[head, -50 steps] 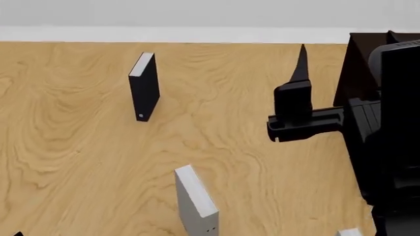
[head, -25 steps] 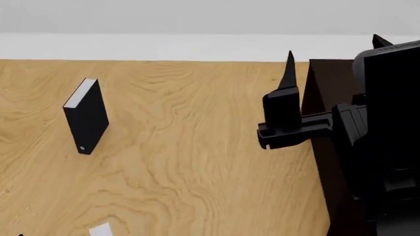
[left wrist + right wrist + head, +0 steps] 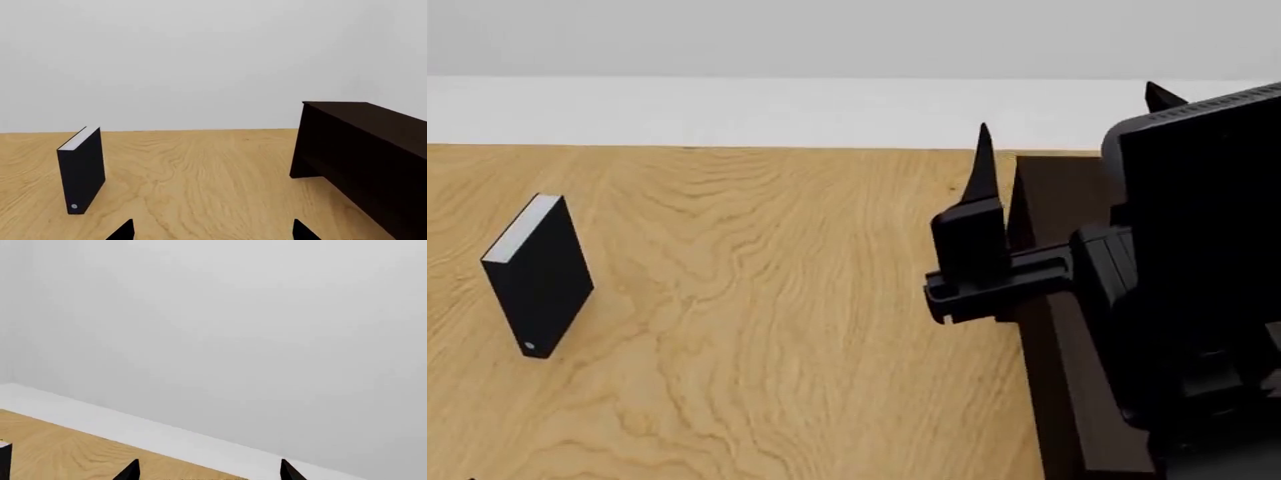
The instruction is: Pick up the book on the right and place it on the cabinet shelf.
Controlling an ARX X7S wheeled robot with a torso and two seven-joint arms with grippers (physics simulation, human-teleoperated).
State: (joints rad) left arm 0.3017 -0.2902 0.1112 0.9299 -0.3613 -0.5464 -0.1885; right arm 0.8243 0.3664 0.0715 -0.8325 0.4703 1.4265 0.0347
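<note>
Grey book isn't in any current view, so we can't place it; only the thin black book (image 3: 538, 275) stands upright on the wooden floor (image 3: 774, 300), well left of the dark cabinet (image 3: 1068, 330). Right gripper (image 3: 1001, 210) is raised beside the cabinet, tips apart, empty. Left gripper (image 3: 212, 231) is apart too (only its tips show). We judge the step is locating the target: bring the grey book into view first, don't go for the black one.
</note>
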